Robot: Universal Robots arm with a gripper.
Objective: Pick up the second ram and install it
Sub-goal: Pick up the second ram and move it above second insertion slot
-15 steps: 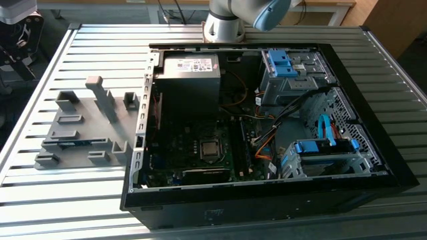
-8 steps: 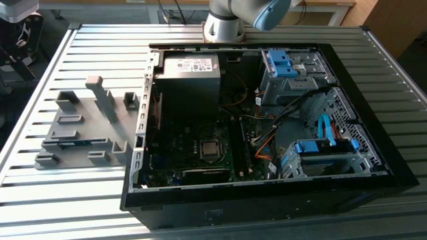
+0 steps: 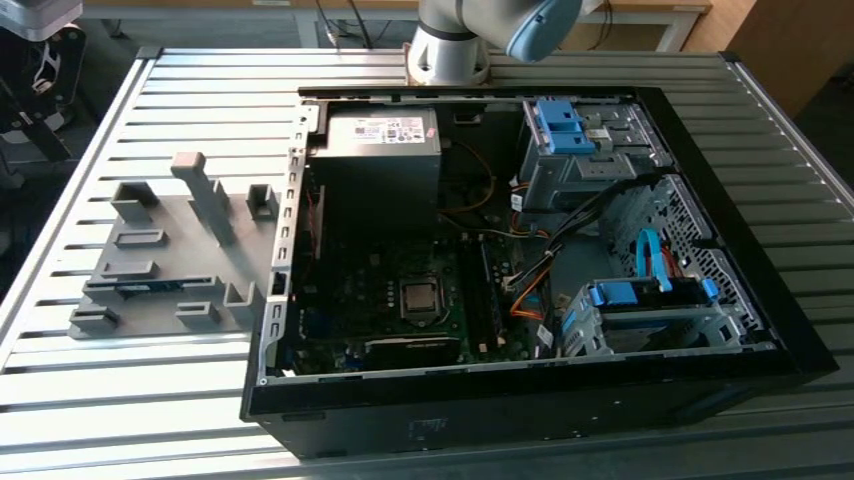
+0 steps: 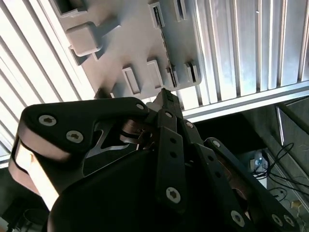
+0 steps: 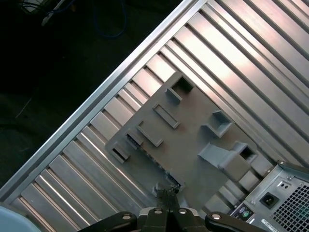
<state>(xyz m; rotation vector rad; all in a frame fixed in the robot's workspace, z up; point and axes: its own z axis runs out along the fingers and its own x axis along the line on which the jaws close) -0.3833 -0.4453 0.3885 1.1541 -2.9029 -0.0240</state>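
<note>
The second ram [image 3: 144, 286] is sitting on edge in the grey holder block [image 3: 180, 255] on the exterior view's left, well apart from the open computer case [image 3: 781, 330], showing as a thin blue-green strip spanning two low slotted supports. The gripper [image 5: 167, 193] is hanging above that same block [image 5: 193, 140], its black fingers pressed together into one narrow tip with nothing showing between them; in the first wrist view the tip is hovering over a dark slot near the block's edge, and the stick itself is showing there as a thin dark strip. In the second wrist view the gripper [image 4: 164, 96] is presenting matte black linkage bars studded with round screw heads, tapering to a point in front of the holder [image 4: 125, 38]. The holder is looking like smooth, dull grey plastic, a flat plate carrying rectangular pockets, short ribs and one taller square post. The table [image 3: 160, 100] beneath is showing long ribbed aluminium slats catching bright glare. Inside the case a dark green motherboard [image 3: 380, 300] is lying flat beside blue plastic drive brackets [image 3: 561, 125], and the arm [image 3: 447, 50] is rising from behind the case.
</note>
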